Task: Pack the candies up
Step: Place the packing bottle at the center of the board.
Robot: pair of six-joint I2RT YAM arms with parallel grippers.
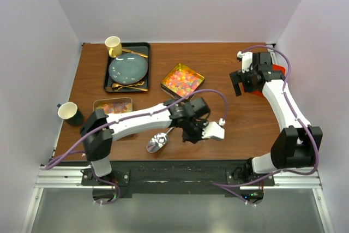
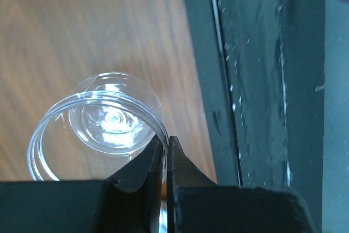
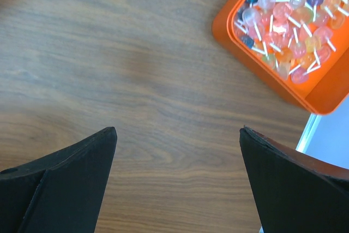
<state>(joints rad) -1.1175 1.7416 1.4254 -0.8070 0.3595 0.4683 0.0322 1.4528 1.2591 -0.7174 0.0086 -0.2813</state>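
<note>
Two worries: the left gripper is pinched narrow on just the thin rim of the clear jar, close to the table edge (dark rail at right), so any tilt could slip it off. Meanwhile the right gripper gapes wide, empty. The top view shows the candies, in a tin at centre, yet it hides the jar.

Probably a robotics lab, white enclosure walls, aluminium rail

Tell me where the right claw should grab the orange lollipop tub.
Pinch the wall of the orange tub nearest the right claw, at its rim, coming straight down with one finger inside and one outside. It sits flat and open-topped, and looks too wide to straddle.
</note>
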